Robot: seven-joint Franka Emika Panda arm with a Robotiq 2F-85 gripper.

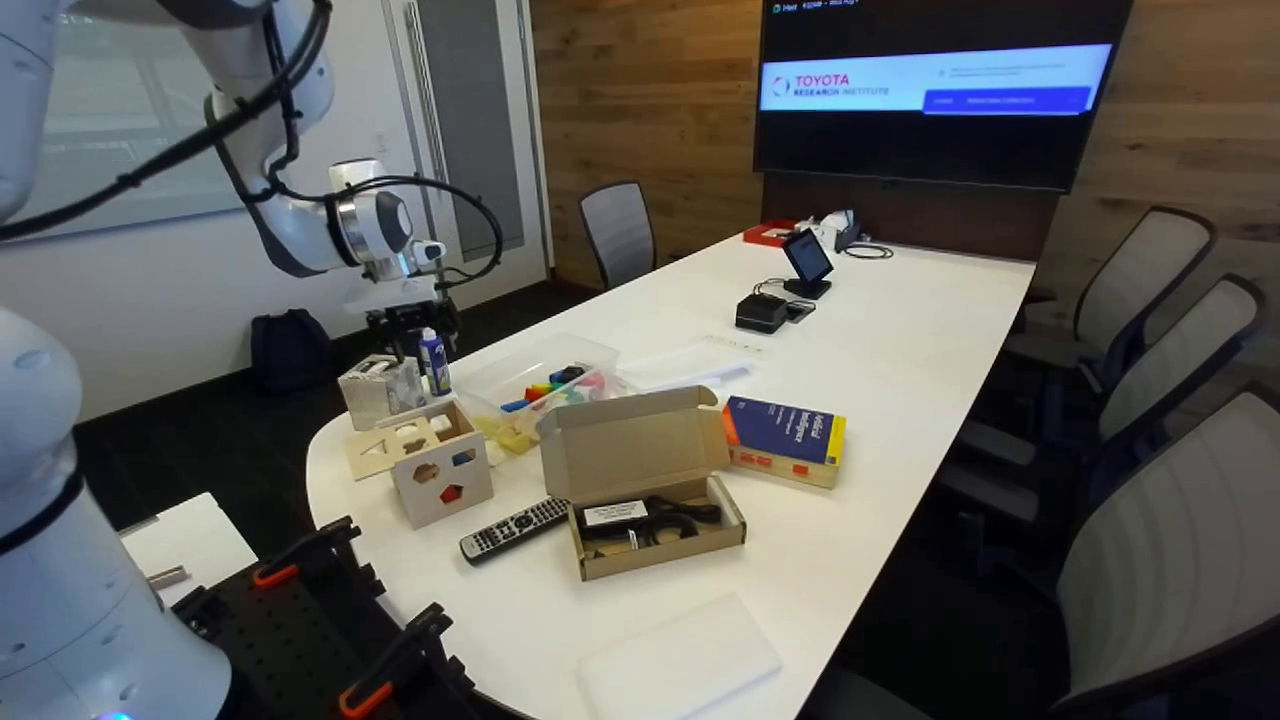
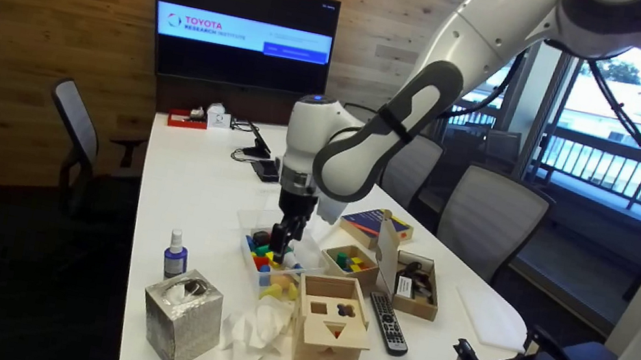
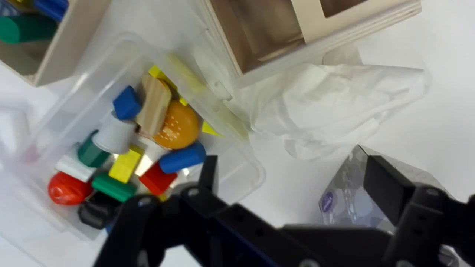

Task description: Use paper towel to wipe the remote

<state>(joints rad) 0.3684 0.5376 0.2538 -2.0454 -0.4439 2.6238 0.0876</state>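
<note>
remote (image 1: 515, 530), long axis slanting up rightward in an exterior view, gripper (image 3: 293, 168) spread wide

A wooden shape sorter (image 2: 312, 325) stands on the table (image 2: 188, 180). In both exterior views an open cardboard box (image 1: 635, 440) lies right of the sorter, and a book (image 1: 785, 432) farther off, rear right. In an exterior view a silver tissue box (image 2: 182, 320) stands left of the sorter, and a spray bottle (image 2: 175, 261) rear left. Behind the sorter are a clear bin (image 1: 520, 368) of coloured blocks (image 3: 124, 165) and a small wooden box (image 2: 351, 276).
</note>
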